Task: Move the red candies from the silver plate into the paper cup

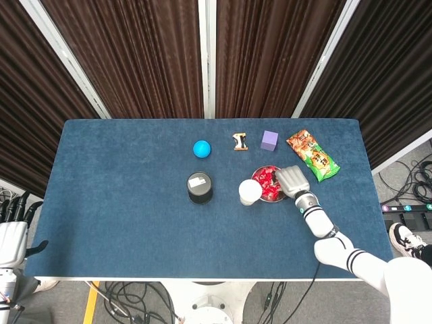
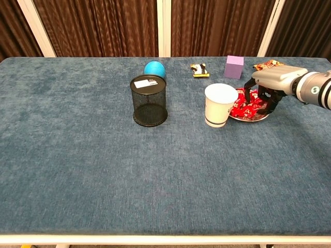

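Head view: the robot's right hand (image 1: 291, 181) is hovering over the right side of the round silver metal plate (image 1: 259, 177) w/ the red wrapped candies (image 1: 269, 185) piled on it, palm down; fingers are hidden under the hand here, so can't tell from above if anything is pinched. The white paper cup (image 1: 250, 192) is standing upright, touching the plate's left edge. Left hand (image 1: 12, 229) is hanging off the near-left table corner, fingers apart, holding nothing. Chest view: right hand (image 2: 271, 88) is reaching in from the right, dark fingers (image 2: 268, 101) curling down into the candies (image 2: 243, 106) on the plate (image 2: 247, 118); they're apart, not closed on a candy as far as visible. Cup (image 2: 220, 105) is sitting just left of the plate, mouth open. Step in hand, by my read: lowering to grab the first candies, none seen in the cup yet. Next move prob. needs fingers closing on a candy, lifting, shifting left over the cup w/o knocking it.
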Available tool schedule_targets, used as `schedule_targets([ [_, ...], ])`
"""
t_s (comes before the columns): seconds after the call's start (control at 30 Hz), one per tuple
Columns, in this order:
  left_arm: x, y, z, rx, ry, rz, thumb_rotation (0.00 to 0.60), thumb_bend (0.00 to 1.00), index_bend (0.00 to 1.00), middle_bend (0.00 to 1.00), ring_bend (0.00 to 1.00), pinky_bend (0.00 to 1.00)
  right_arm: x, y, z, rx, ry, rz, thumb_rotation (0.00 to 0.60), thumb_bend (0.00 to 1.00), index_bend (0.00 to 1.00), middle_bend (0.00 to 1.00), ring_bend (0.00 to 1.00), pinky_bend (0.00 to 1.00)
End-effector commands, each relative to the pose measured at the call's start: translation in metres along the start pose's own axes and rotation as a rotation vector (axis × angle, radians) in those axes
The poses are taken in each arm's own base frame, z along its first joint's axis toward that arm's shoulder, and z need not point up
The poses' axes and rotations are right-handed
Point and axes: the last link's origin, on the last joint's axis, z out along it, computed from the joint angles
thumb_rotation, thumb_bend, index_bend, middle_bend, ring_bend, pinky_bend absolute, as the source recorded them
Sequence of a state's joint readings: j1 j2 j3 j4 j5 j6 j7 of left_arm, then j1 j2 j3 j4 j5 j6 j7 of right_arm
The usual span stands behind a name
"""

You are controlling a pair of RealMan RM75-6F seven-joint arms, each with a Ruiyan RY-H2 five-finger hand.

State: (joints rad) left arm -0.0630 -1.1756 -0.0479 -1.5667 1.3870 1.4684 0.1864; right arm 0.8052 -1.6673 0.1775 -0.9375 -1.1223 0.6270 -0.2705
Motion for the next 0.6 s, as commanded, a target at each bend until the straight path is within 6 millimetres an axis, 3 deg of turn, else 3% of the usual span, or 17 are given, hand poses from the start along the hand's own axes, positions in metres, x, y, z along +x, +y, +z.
schedule_targets([
  [0.03, 0.000, 0.000, 0.000, 0.000, -0.001, -0.001, 0.600, 0.00, 0.24, 0.09, 0.07, 0.06, 0.000, -0.002, 0.003, 0.001, -0.004, -0.002, 0.600, 0.24, 0.45, 0.85, 0.91, 1.00],
  [0.33, 0.000, -0.002, 0.000, 0.004, 0.004, -0.005, 0.600, 0.00, 0.24, 0.09, 0.07, 0.06, 0.003, 0.001, 0.002, -0.014, 0.023, -0.009, 0.600, 0.33, 0.65, 0.87, 0.93, 1.00],
  [0.43, 0.000, -0.002, 0.000, 0.004, 0.009, -0.008, 0.600, 0.00, 0.24, 0.09, 0.07, 0.06, 0.016, 0.004, -0.006, -0.006, 0.069, 0.008, 0.600, 0.33, 0.65, 0.87, 0.93, 1.00],
  [0.6, 0.001, -0.002, -0.002, 0.001, 0.010, -0.003, 0.600, 0.00, 0.24, 0.09, 0.07, 0.06, 0.057, 0.003, -0.033, 0.052, 0.191, 0.045, 0.600, 0.33, 0.65, 0.87, 0.93, 1.00],
])
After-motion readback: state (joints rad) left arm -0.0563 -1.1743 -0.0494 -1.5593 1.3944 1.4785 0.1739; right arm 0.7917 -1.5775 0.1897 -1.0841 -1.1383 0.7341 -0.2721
